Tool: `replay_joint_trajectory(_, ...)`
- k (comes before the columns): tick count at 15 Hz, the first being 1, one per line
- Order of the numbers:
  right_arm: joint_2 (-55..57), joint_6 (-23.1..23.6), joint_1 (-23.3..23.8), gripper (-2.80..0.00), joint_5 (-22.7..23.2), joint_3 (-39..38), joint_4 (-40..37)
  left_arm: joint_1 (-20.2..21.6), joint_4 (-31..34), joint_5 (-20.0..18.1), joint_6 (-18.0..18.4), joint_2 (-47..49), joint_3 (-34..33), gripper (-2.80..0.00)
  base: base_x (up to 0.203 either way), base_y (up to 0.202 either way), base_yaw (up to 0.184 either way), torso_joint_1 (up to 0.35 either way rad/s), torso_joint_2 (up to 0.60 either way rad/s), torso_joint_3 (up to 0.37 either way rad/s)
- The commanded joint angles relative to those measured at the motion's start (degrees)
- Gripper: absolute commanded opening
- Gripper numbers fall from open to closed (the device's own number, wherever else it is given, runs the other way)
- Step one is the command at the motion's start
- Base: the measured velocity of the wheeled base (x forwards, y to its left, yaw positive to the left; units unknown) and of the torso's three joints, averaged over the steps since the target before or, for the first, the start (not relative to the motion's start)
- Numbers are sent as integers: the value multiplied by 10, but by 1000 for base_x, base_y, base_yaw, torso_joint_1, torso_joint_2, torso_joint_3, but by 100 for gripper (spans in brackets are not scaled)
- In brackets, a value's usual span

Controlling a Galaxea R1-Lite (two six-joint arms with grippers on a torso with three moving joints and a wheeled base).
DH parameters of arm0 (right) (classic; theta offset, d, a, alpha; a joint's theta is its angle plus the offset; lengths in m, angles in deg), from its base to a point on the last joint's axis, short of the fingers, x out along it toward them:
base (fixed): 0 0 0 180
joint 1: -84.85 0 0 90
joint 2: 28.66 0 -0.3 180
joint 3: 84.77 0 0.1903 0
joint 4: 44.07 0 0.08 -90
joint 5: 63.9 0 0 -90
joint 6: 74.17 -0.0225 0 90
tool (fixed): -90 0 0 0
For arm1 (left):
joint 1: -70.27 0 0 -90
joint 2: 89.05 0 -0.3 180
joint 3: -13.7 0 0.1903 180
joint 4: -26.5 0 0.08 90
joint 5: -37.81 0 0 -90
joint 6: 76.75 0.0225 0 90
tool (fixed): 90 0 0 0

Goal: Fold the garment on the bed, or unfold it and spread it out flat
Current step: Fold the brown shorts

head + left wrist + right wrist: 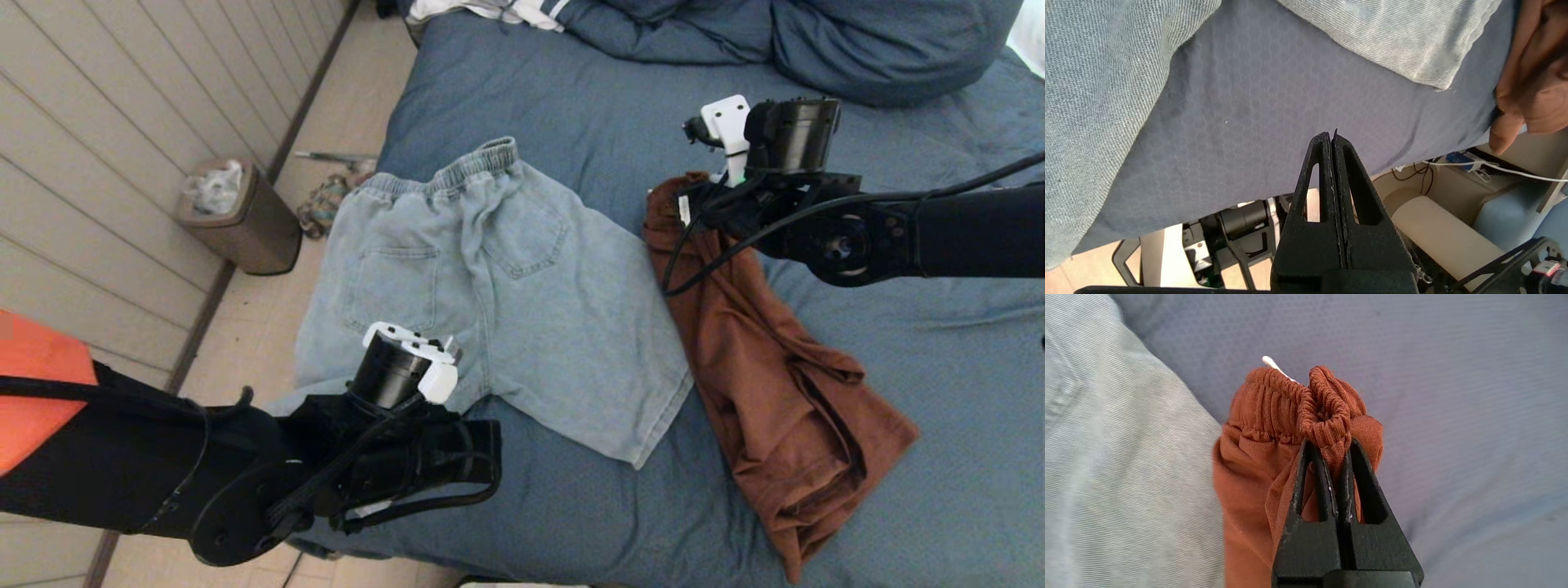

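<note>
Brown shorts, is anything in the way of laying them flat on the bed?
Nothing visible. The right end effector pinches the brown shorts by the waistband, with bare bed beside them. The denim shorts lie on the other side.

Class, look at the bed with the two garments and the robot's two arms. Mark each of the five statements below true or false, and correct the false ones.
1. The right gripper is shut on the waistband of the rust-brown garment. True.
2. The left gripper holds a leg of the light-blue denim shorts. False: it is shut on nothing, above bare cover of the bed near the edge.
3. The denim shorts lie spread out, waistband toward the pillows. True.
4. The brown garment lies flat and smooth. False: it is bunched and creased.
5. The small bin stands on the bed. False: it stands on the floor by the wall.
</note>
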Motion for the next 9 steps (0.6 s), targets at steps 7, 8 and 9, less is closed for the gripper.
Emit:
replay_joint_trajectory(7, -62, -116, -80, -280, 63, -27, -87, -1, -2, -1, -2, 30, 3, -280, 0, 0, 0, 0, 0, 0)
replay_joint_trajectory(8, -70, -130, -89, -280, 70, -26, -104, -1, -2, -1, -2, 33, 4, -280, 0, 0, 0, 0, 0, 0)
replay_joint_trajectory(9, -78, -142, -94, -280, 76, -25, -116, -1, -2, -1, -2, 32, 4, -280, 0, 0, 0, 0, 0, 0)
